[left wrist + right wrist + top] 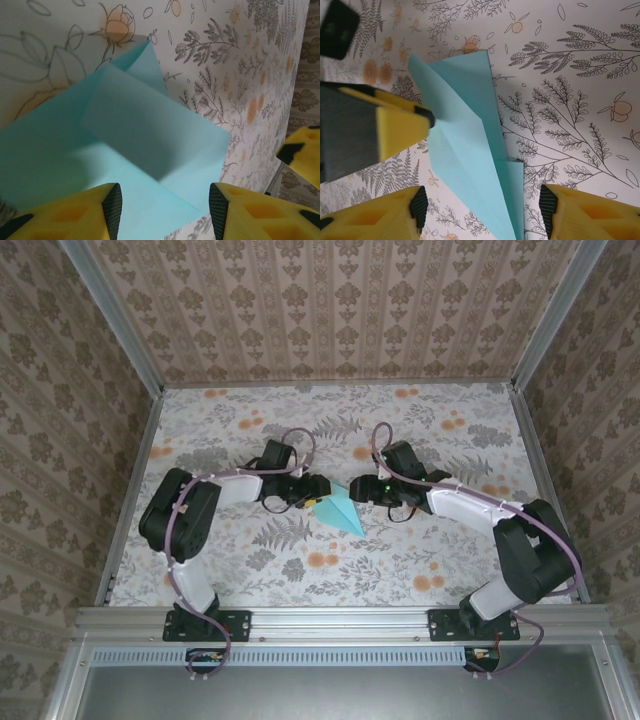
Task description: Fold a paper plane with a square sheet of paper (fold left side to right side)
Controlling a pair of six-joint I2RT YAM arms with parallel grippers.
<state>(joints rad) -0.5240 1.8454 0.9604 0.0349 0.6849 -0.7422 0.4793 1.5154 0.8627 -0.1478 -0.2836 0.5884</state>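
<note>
On the left, the left gripper (309, 498) is positioned low over the middle of the floral table cover (230, 430). In the left wrist view its jaws are seen standing apart, with nothing clamped between the black pads (113, 209); the paper merely lies beneath and beyond them. The jaws are judged to be set part open so that the paper can be pinched. Between the two grippers lies the paper plane (338, 512), light turquoise, narrowed to a kite-like dart whose point is directed toward the near edge of the table. One flap (150, 130) is seen lifted slightly off the layers below, so the creases are judged not fully flattened. On the right, the right gripper (356, 490) is held just beside the dart's wide end, likewise released, the paper passing between its fingertips unclamped. A left finger (395, 132) is seen at the paper's edge; whether contact is made cannot be told. The facing placement is judged to let one side be steadied while the other is folded.
</note>
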